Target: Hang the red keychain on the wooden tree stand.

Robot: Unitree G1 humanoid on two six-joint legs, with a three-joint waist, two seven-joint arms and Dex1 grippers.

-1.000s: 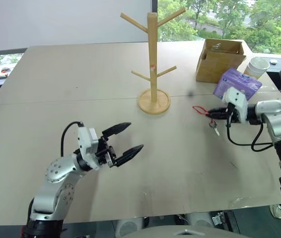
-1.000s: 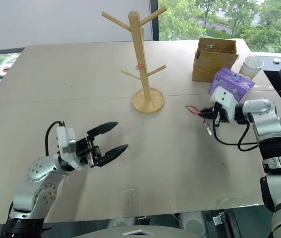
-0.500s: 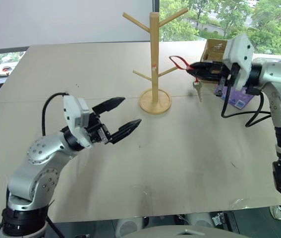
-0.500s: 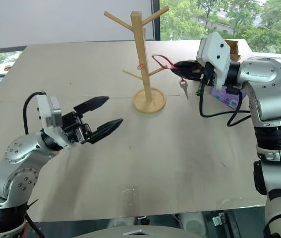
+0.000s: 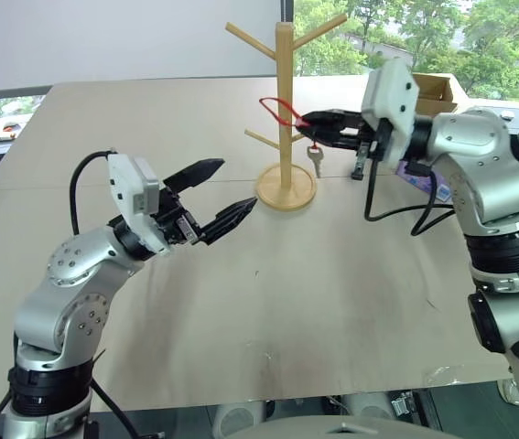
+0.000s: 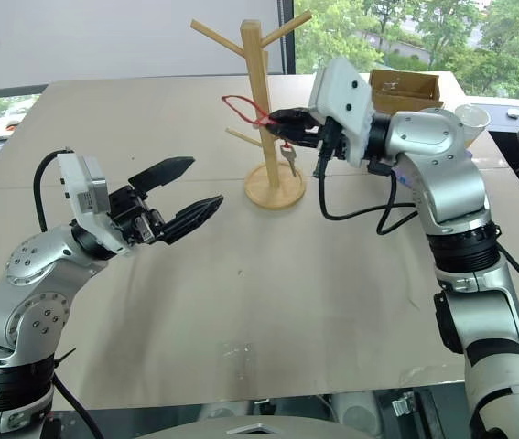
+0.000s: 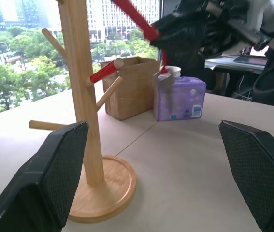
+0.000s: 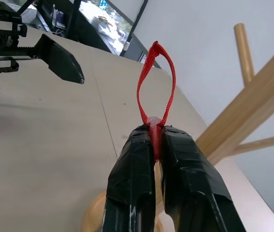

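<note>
Red keychain held up beside the wooden tree stand.

The red keychain (image 5: 280,110) is pinched in the closed right pincer (image 5: 307,121), its loop raised against the post of the wooden tree stand (image 5: 284,110), the key hung below. The left pincer (image 5: 232,192) is held open and empty above the tabletop (image 5: 332,274).

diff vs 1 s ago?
Right gripper, shut on the keychain, lifted it off the table and carried it toward the robot's left, up to the stand; the loop is now by the post, not yet on a peg. Left gripper rose a little, open. The stand, box and tissue pack stayed put.
</note>
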